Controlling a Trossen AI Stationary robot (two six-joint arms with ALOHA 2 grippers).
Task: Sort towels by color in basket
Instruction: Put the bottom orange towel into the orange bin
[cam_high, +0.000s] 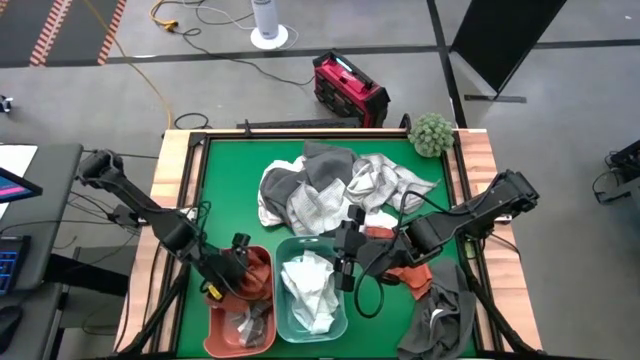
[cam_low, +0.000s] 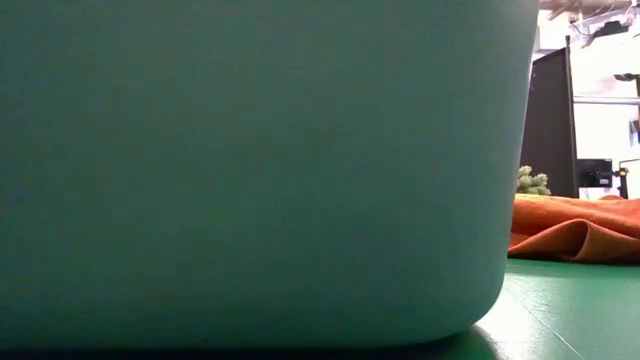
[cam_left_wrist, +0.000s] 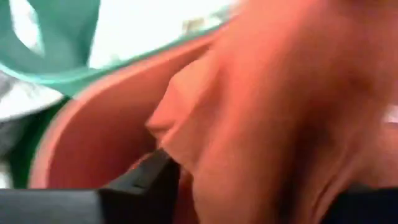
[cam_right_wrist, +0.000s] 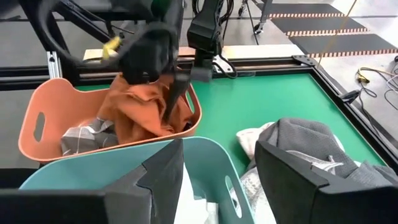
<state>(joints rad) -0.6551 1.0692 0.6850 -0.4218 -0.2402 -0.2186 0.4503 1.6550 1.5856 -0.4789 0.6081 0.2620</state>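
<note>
My left gripper (cam_high: 243, 270) hangs over the orange basket (cam_high: 213, 335), open, with a rust-orange towel (cam_right_wrist: 144, 115) bunched between its fingers. A grey plaid towel (cam_right_wrist: 87, 138) lies in that basket. The teal basket (cam_high: 281, 268) beside it holds white towels (cam_high: 310, 290). My right gripper (cam_right_wrist: 217, 180) stands open and holds nothing, above the teal basket's far rim, next to the mixed pile of grey and white towels (cam_high: 330, 185) at the table's middle. Another rust-orange towel (cam_high: 410, 273) and a dark grey towel (cam_high: 447, 315) lie at the near right. My left gripper slants down from the table's left. Its open fingers (cam_left_wrist: 146, 186) stand on either side of the rust-orange towel's bunched upper folds (cam_left_wrist: 186, 124), and the cloth lies against one finger. The towel's lower part rests in the orange basket, on the plaid towel.
A round green fuzzy ball (cam_high: 432, 133) sits at the table's far right corner. In the low view the teal basket's wall (cam_low: 250, 170) fills most of the picture, with the orange towel (cam_low: 575, 225) beyond it. Bare green table shows at the table's far left corner.
</note>
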